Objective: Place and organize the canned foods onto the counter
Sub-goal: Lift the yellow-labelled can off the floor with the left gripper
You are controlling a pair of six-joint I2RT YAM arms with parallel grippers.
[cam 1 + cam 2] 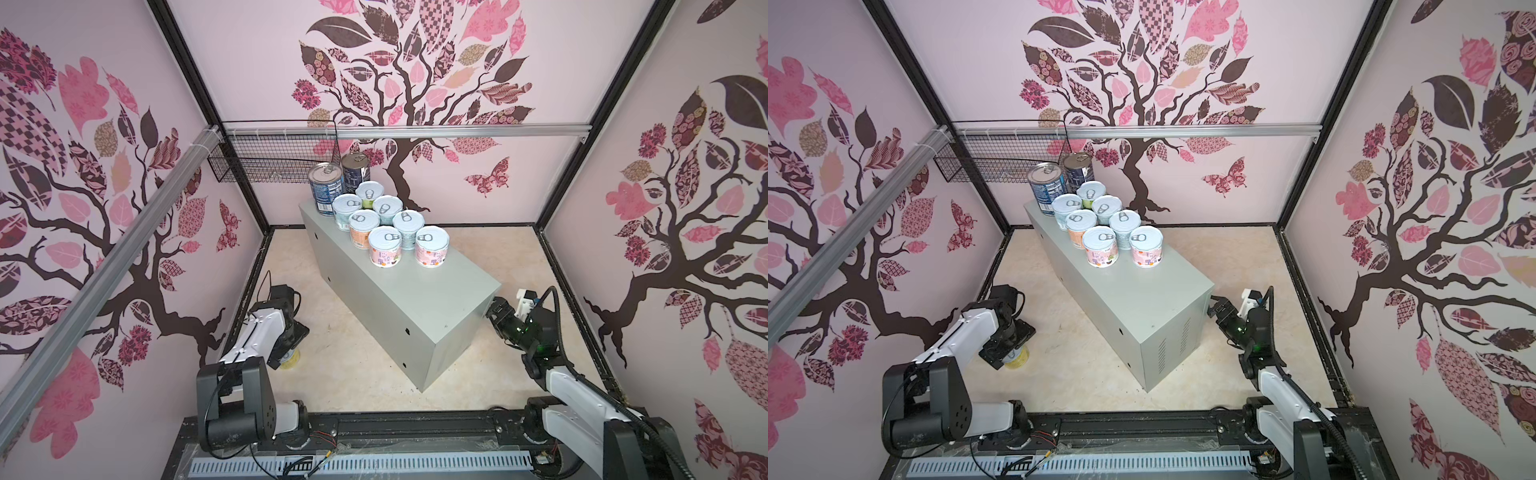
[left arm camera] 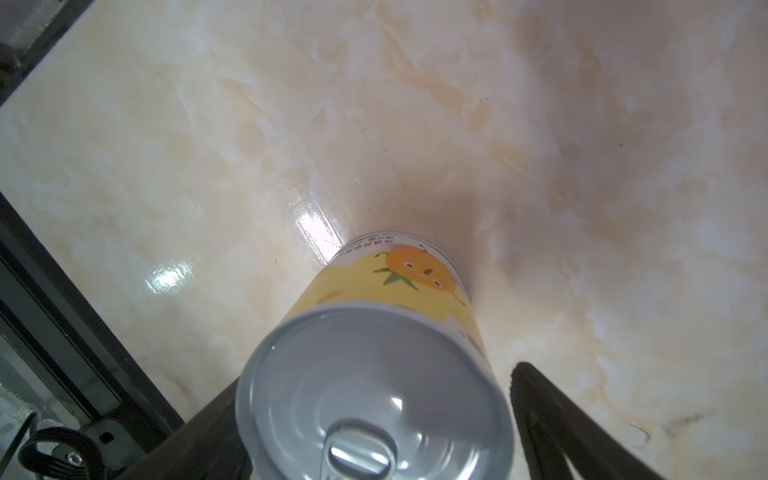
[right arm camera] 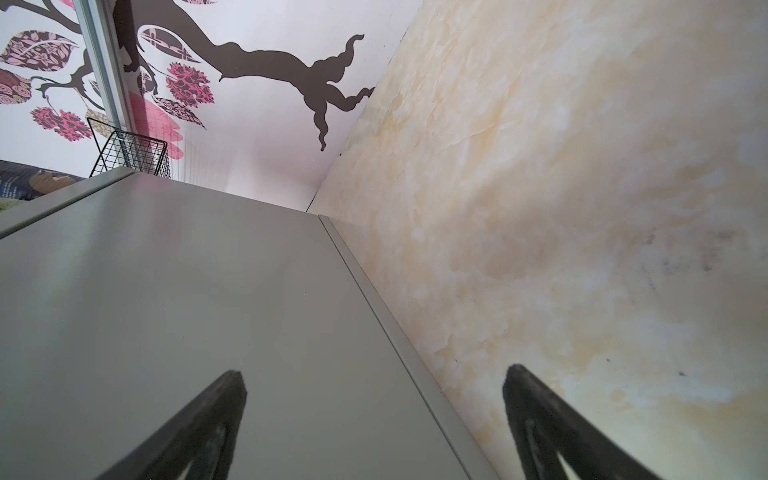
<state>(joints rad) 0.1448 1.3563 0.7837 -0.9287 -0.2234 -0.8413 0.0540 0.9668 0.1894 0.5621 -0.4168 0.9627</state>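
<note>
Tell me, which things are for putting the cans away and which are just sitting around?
For the job: yellow can on the floor, inside the open left gripper; seven short pastel cans and two tall dark-blue cans on the counter; open right gripper beside it.
Just there: black wire basket; aluminium rail.

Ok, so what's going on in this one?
A two-armed robot is stocking cans on the grey counter. Nine stand upright at its far end: two tall blue cans at the back, seven short cans in front. One yellow-labelled can is upright on the floor. The left end effector straddles it, open, with one finger visibly clear, so no grip yet. The right end effector is open and empty beside the counter's near corner.
</note>
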